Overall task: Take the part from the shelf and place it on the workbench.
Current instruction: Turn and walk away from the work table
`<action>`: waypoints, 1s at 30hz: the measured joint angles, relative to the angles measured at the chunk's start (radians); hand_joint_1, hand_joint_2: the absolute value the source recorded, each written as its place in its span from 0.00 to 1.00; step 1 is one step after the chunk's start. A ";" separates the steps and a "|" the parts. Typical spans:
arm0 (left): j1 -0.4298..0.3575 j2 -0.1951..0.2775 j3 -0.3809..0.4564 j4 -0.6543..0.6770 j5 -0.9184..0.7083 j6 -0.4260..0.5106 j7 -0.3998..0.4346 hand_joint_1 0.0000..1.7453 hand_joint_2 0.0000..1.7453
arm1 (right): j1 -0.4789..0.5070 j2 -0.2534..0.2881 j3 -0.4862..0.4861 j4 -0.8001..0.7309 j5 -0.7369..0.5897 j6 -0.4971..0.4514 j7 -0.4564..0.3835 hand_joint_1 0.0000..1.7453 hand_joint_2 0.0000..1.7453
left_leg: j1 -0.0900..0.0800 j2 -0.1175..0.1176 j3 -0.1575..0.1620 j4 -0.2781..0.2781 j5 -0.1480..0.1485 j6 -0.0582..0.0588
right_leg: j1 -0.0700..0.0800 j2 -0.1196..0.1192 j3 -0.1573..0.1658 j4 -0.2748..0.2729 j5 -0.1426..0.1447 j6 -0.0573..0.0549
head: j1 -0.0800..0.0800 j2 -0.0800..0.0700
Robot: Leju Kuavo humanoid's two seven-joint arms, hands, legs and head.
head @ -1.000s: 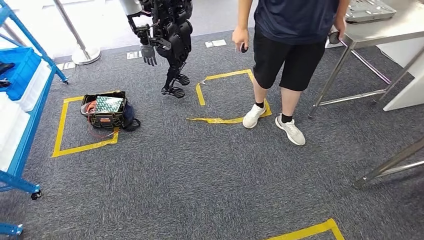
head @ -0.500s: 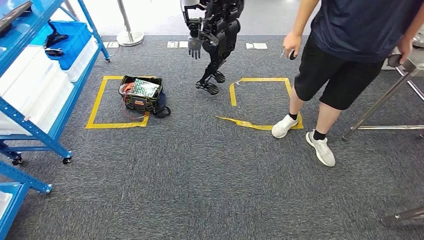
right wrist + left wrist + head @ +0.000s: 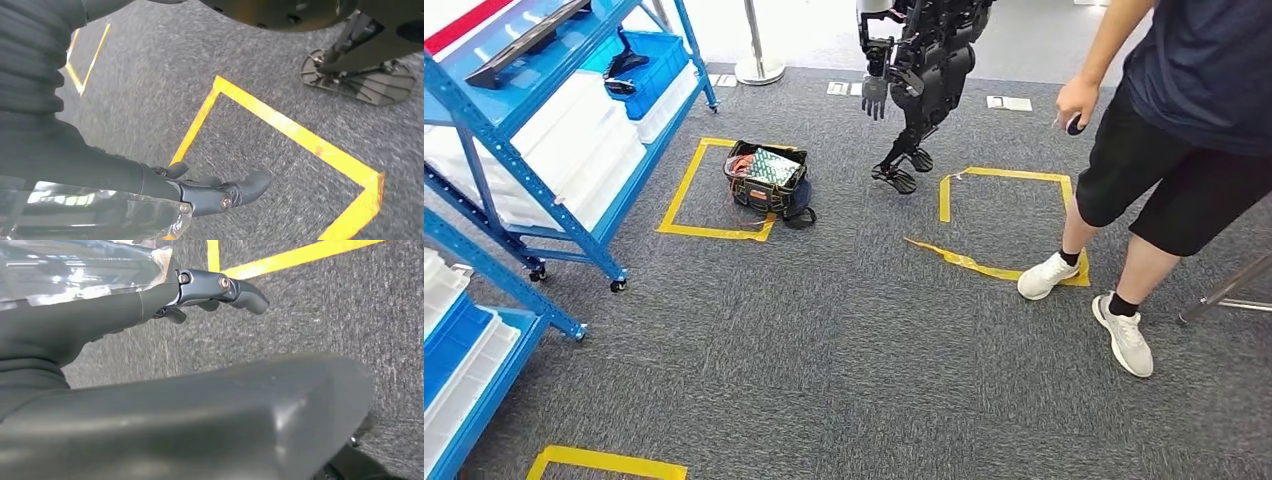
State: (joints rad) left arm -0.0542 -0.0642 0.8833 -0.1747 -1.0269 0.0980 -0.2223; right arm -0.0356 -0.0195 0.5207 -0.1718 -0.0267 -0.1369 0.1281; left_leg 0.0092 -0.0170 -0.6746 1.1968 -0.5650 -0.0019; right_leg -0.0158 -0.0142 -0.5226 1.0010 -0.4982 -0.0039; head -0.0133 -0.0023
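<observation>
Far left on blue shelf point(image 3: 574, 230), dark part point(image 3: 624, 65) sits in blue bin point(image 3: 662, 72), likely mine. Left hand point(image 3: 215, 287) and right hand point(image 3: 220, 192) hang loose, fingers spread, empty. I square up to shelf before reaching.

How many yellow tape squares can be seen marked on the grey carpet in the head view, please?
3: one yellow tape square around the black tool bag, one beside the person's white shoes, and one corner at the near edge.

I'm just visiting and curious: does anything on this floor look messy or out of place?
Yes. The yellow tape square near the person's white shoe has a front strip peeled loose, lying crooked and wrinkled on the carpet. The other tape square, around the open tool bag, lies flat and neat.
</observation>
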 joint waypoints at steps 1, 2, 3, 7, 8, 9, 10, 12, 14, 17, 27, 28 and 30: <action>0.000 0.000 0.000 0.000 0.000 0.000 0.000 0.00 0.00 | 0.002 0.000 0.000 0.000 0.001 -0.001 0.000 0.00 1.00 | 0.001 0.009 -0.028 0.060 -0.023 -0.001 | 0.003 -0.017 -0.002 0.000 -0.001 -0.002 | 0.000 0.000; 0.001 -0.001 0.000 0.000 0.000 0.000 0.000 0.00 0.00 | 0.003 -0.001 0.000 0.000 0.001 -0.001 0.000 0.00 1.00 | 0.001 0.013 -0.042 0.091 -0.029 -0.002 | 0.005 -0.032 -0.005 0.000 -0.002 -0.003 | -0.001 0.000; 0.003 0.000 0.000 0.000 0.001 0.000 0.000 0.00 0.00 | 0.003 -0.001 0.000 0.000 0.002 -0.002 0.000 0.00 1.00 | 0.002 0.016 -0.035 0.084 -0.017 -0.002 | 0.006 -0.047 -0.007 0.000 -0.002 -0.003 | -0.001 0.000; 0.001 0.001 0.000 0.000 0.001 0.001 -0.001 0.00 0.00 | -0.001 0.000 0.000 0.000 0.004 -0.002 -0.001 0.00 1.00 | -0.002 0.086 0.112 -0.156 0.075 0.007 | 0.014 -0.094 0.001 0.002 -0.009 0.002 | 0.001 0.000; 0.000 0.001 0.000 0.000 0.001 0.001 -0.002 0.00 0.00 | -0.002 -0.001 0.000 0.000 0.004 -0.002 -0.001 0.00 1.00 | -0.006 0.098 0.126 -0.182 0.079 0.010 | 0.016 -0.103 0.007 0.002 -0.011 0.008 | 0.003 0.000; -0.001 0.001 0.000 0.000 0.001 0.002 -0.004 0.00 0.00 | -0.003 -0.001 0.000 0.000 0.004 -0.002 -0.001 0.00 1.00 | -0.010 0.094 0.127 -0.188 0.079 0.014 | 0.018 -0.113 0.009 0.001 -0.012 0.013 | 0.004 0.000; 0.000 0.001 0.000 0.000 0.001 0.004 -0.005 0.00 0.00 | -0.004 -0.001 0.000 0.000 0.004 -0.002 -0.001 0.00 1.00 | -0.012 0.079 0.126 -0.191 0.082 0.021 | 0.016 -0.123 0.014 0.000 -0.013 0.019 | 0.005 0.000; 0.001 0.002 0.000 0.000 0.002 0.007 -0.006 0.00 0.00 | -0.006 -0.003 0.000 0.000 0.004 -0.003 -0.002 0.00 1.00 | -0.010 0.055 0.128 -0.201 0.092 0.035 | 0.011 -0.092 0.010 0.018 -0.026 0.028 | 0.006 0.000; -0.002 0.002 0.000 0.000 0.002 0.013 -0.006 0.00 0.00 | -0.005 -0.006 0.000 0.000 0.006 -0.003 -0.003 0.00 1.00 | -0.004 0.030 0.128 -0.207 0.100 0.046 | 0.007 -0.027 -0.030 0.103 -0.070 0.026 | 0.009 0.000; -0.005 0.002 0.000 0.000 0.003 0.017 -0.006 0.00 0.00 | 0.000 -0.006 0.000 0.000 0.006 -0.004 -0.003 0.00 1.00 | -0.004 -0.016 0.122 -0.207 0.104 0.051 | 0.004 0.008 -0.117 0.278 -0.131 0.025 | 0.012 0.000; 0.001 0.000 0.001 0.000 0.003 0.018 -0.023 0.00 0.00 | -0.005 -0.005 0.000 0.000 -0.003 -0.005 -0.005 0.00 1.00 | -0.001 -0.107 0.105 -0.188 0.099 0.011 | -0.007 0.038 0.005 0.003 -0.001 0.022 | 0.010 0.000; 0.001 -0.001 0.001 0.000 0.003 0.018 -0.024 0.00 0.00 | -0.004 -0.005 0.000 0.000 -0.003 -0.005 -0.005 0.00 1.00 | -0.001 -0.079 0.091 -0.160 0.080 0.007 | -0.008 0.026 0.004 0.002 0.002 0.014 | 0.006 0.000; -0.001 -0.002 0.000 0.000 0.003 0.018 -0.024 0.00 0.00 | -0.002 -0.005 0.000 0.000 -0.004 -0.005 -0.005 0.00 1.00 | -0.003 -0.013 0.033 -0.044 0.013 0.002 | -0.005 0.000 0.003 0.001 0.001 0.003 | -0.002 0.000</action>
State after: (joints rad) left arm -0.0556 -0.0657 0.8838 -0.1743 -1.0235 0.1164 -0.2461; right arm -0.0377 -0.0247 0.5205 -0.1717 -0.0306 -0.1418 0.1227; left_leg 0.0058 -0.0299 -0.6417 1.1530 -0.5518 0.0004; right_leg -0.0206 -0.0141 -0.5200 1.0017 -0.4970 -0.0009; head -0.0152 -0.0023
